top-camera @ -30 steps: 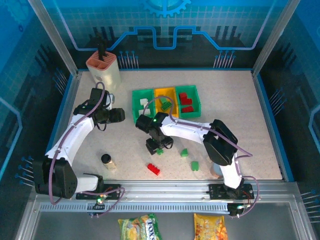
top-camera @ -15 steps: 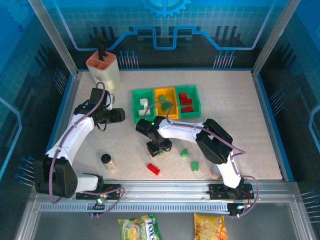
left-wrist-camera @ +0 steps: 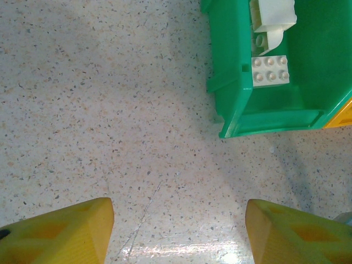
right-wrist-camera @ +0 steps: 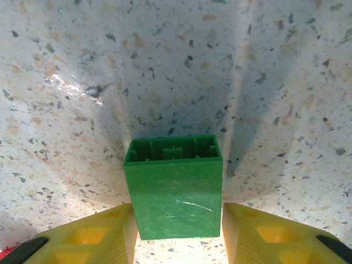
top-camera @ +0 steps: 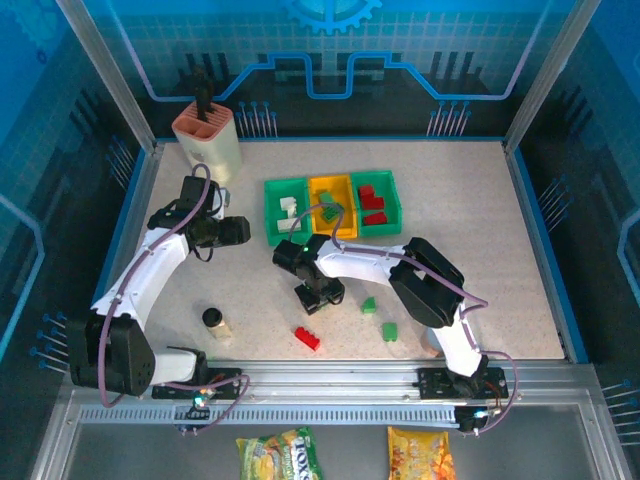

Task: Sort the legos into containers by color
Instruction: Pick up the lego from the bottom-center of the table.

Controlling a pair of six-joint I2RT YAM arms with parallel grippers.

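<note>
Looking down from the top camera, the three containers stand touching in a row near the middle of the table [top-camera: 480,220]. The left green bin [top-camera: 269,210] holds white bricks [top-camera: 288,207], the yellow bin [top-camera: 330,181] holds green bricks [top-camera: 328,210], and the right green bin [top-camera: 396,205] holds red bricks [top-camera: 372,205]. In front of the row, a loose red brick [top-camera: 307,338] and two loose green bricks [top-camera: 369,305] lie apart on the table. The right gripper [top-camera: 318,297] is down at the table just in front of the bins, and the left gripper [top-camera: 238,231] hangs to the left of the left green bin. In the left wrist view, the left gripper [left-wrist-camera: 179,220] has its yellow fingers [left-wrist-camera: 66,231] spread wide over bare table with nothing between them. Beyond it, the left green bin [left-wrist-camera: 231,82] shows a studded white brick [left-wrist-camera: 269,70] against its near wall and another white piece [left-wrist-camera: 272,16] behind. In the right wrist view, the right gripper [right-wrist-camera: 177,212] has its fingers [right-wrist-camera: 93,236] closing in on both flanks of a single green brick [right-wrist-camera: 175,181], which rests on the table.
</note>
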